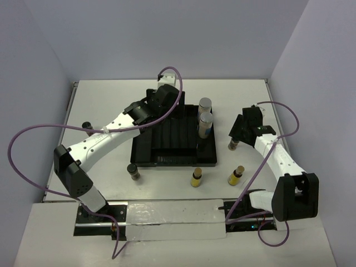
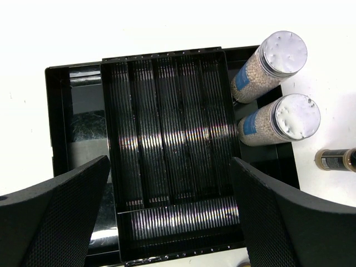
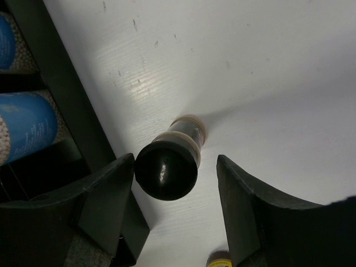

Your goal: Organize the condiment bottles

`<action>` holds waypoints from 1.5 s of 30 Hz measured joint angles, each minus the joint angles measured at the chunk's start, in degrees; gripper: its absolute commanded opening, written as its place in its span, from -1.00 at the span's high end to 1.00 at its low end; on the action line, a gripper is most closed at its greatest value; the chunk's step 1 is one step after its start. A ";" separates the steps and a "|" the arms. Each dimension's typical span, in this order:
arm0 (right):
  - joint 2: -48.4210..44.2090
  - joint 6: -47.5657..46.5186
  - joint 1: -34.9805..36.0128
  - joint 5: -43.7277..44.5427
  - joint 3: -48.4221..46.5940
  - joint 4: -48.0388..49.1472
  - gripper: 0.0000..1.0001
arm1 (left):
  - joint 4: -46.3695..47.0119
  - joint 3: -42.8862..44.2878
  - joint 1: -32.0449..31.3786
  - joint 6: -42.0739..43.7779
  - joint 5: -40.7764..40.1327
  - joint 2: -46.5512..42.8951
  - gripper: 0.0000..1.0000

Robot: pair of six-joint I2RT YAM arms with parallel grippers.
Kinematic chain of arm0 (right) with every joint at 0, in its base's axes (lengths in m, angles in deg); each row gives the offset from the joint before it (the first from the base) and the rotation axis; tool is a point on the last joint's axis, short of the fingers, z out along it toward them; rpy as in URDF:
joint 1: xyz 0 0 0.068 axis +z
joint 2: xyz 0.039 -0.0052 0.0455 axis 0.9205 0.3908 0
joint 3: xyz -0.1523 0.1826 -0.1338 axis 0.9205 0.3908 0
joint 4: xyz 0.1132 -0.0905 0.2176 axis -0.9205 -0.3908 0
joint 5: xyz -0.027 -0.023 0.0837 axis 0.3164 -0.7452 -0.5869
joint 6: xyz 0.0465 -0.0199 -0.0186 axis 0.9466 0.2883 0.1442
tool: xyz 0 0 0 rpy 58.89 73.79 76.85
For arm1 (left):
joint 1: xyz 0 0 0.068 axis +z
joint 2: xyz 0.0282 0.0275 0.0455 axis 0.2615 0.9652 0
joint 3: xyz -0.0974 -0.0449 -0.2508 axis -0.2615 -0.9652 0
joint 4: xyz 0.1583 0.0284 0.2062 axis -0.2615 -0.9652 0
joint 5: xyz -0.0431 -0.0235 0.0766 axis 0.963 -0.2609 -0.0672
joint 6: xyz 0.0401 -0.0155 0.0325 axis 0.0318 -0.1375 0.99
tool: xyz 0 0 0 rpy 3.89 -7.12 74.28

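The far tall bottle (image 1: 205, 104) and the near tall bottle (image 1: 205, 119) stand upright, one behind the other, in the right-hand compartment of the black tray (image 1: 146, 151). Both have flat grey caps. The left wrist view shows blue labels and pale granules inside their clear walls.

The small bottles all stand on the white table (image 1: 111, 100), outside the tray. A black-capped jar (image 1: 132, 171) sits off the tray's near left corner. The left yellow bottle (image 1: 196, 177) is just in front of the tray's near edge, and the right yellow bottle (image 1: 236, 176) is further right. A dark-capped bottle (image 3: 167, 169) with a brownish body is upright just beside the tray's right wall. Another small bottle (image 1: 87, 124) shows behind the left arm, too small to describe.

The right gripper (image 3: 175, 161) hangs over the dark-capped bottle with its fingers spread either side of the cap, and a gap shows on one side. The left gripper (image 2: 169, 161) hovers above the tray's ribbed middle lanes, spread wide and holding nothing.
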 measured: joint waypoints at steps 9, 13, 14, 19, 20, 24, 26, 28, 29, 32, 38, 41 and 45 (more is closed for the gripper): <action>0.92 -0.51 0.00 -0.08 0.00 0.57 -0.09 | -0.02 0.00 -0.01 -0.29 0.03 0.00 -0.93; 1.47 -0.68 0.00 -0.02 0.00 0.75 0.23 | -0.02 0.00 -0.01 -0.29 0.03 0.00 -0.93; 1.48 -0.71 0.00 0.01 0.00 0.79 0.40 | -0.02 0.00 -0.01 -0.29 0.03 0.00 -0.93; 1.26 -0.87 0.15 0.39 -0.51 0.15 0.82 | -0.03 0.00 -0.01 -0.29 -0.06 0.00 -0.93; 1.06 -0.91 0.34 0.69 -0.92 -0.41 0.82 | -0.04 0.00 -0.01 -0.29 -0.16 0.00 -0.93; -1.51 -1.51 0.99 1.82 -4.41 -4.03 0.82 | 0.45 -0.69 1.37 -0.45 1.07 -0.13 -0.92; -3.92 -2.03 1.66 2.06 -7.43 -5.82 0.82 | 0.97 -2.47 4.12 -1.09 2.77 -0.61 -0.92; -6.36 -2.55 2.62 2.18 -10.84 -7.23 0.82 | 1.00 -4.72 7.73 -1.74 3.81 -1.60 -0.92; -7.53 -2.85 3.35 2.30 -12.67 -7.88 0.82 | 0.88 -5.78 9.90 -1.99 4.20 -2.23 -0.92; -9.60 -3.61 7.54 3.14 -18.85 -10.05 0.82 | 0.63 -8.85 16.38 -3.16 4.83 -5.24 -0.92; -7.10 -3.71 24.17 4.91 -29.90 -13.52 0.82 | -0.35 -13.16 27.03 -5.49 5.98 -14.74 -0.92; -4.28 -3.35 31.39 5.52 -32.40 -13.98 0.82 | -1.13 -13.64 30.71 -6.34 6.06 -17.77 -0.92; 2.99 -3.10 39.54 5.97 -35.21 -13.49 0.82 | -2.00 -14.36 34.65 -7.16 6.25 -19.71 -0.92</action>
